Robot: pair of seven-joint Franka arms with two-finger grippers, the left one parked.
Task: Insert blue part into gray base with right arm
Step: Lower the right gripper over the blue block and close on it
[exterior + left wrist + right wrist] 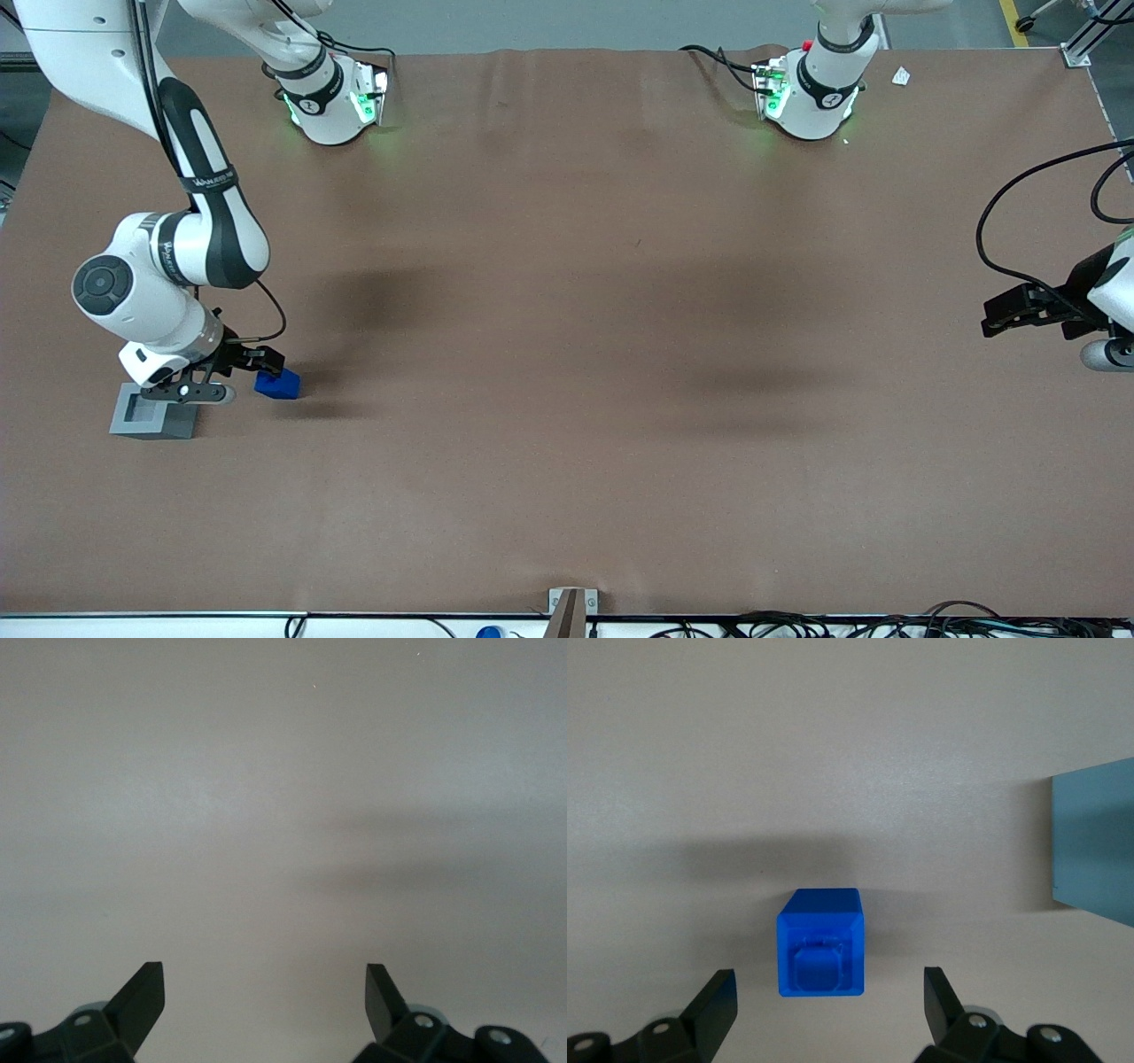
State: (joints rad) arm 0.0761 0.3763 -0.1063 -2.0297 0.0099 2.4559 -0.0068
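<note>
The blue part lies on the brown table beside the gray base, on the side toward the parked arm. In the right wrist view the blue part shows its raised stub face toward the camera. My right gripper hangs just above the blue part, apart from it. Its fingers are spread wide with nothing between them, and the gripper is centred on the blue part. A side wall of the gray base shows beside it. The base's square recess faces up and is empty.
The brown table stretches wide toward the parked arm's end. Both arm bases stand at the table's edge farthest from the front camera. Cables lie along the nearest edge.
</note>
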